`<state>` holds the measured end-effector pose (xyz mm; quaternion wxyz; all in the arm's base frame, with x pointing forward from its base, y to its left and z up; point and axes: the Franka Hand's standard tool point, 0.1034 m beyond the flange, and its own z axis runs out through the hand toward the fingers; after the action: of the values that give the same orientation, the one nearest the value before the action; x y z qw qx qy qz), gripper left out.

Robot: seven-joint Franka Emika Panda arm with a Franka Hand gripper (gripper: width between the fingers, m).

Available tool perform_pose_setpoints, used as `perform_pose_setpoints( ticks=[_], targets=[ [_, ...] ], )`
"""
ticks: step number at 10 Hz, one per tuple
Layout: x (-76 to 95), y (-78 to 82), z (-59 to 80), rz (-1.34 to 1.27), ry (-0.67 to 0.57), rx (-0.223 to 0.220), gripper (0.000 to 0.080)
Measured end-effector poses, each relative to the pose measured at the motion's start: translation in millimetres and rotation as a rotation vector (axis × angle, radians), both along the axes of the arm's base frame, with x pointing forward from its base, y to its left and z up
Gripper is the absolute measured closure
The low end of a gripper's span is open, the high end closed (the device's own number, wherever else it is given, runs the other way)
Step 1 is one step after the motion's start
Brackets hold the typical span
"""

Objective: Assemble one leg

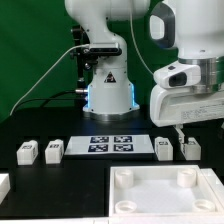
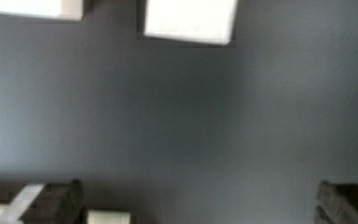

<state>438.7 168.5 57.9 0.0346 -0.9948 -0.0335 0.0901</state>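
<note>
Four small white legs with marker tags lie in a row on the black table: two at the exterior view's left (image 1: pixel 27 152) (image 1: pixel 53 150) and two at its right (image 1: pixel 163 148) (image 1: pixel 190 148). My gripper (image 1: pixel 181 131) hangs just above the right pair, apart from them. In the wrist view my gripper (image 2: pixel 197 206) is open wide and empty, with dark fingers (image 2: pixel 44 201) at the edges. A small white piece (image 2: pixel 108 216) shows next to one finger, and two blurred white blocks (image 2: pixel 190 18) (image 2: pixel 30 7) lie farther off. I cannot tell which legs these are.
The marker board (image 1: pixel 112 144) lies between the two pairs of legs. The large white panel (image 1: pixel 150 203) with round corner sockets lies at the front right. Another white part (image 1: pixel 3 186) shows at the front left edge. The robot base (image 1: pixel 108 85) stands behind.
</note>
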Motion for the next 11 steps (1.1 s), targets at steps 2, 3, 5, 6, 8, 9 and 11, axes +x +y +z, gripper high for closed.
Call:
perform_pose_setpoints(
  ticks=[2, 3, 5, 6, 8, 9, 11],
  targets=[
    [3.5, 2.4, -3.1, -0.012, 0.198, -0.012, 0.015],
    [1.6, 1.4, -7.0, 0.054, 0.211, -0.023, 0.015],
    [-3.5, -0.7, -6.1, 0.056, 0.39, -0.039, 0.015],
    [-7.2, -1.1, -6.5, 0.064, 0.484, -0.048, 0.015],
    [-21.7, 2.8, -10.7, 0.022, 0.69, -0.115, 0.015],
    [-19.5, 5.7, -17.0, 0.01, 0.708, -0.123, 0.015],
    [-24.4, 4.1, -18.3, -0.014, 0.73, -0.14, 0.015]
  ],
)
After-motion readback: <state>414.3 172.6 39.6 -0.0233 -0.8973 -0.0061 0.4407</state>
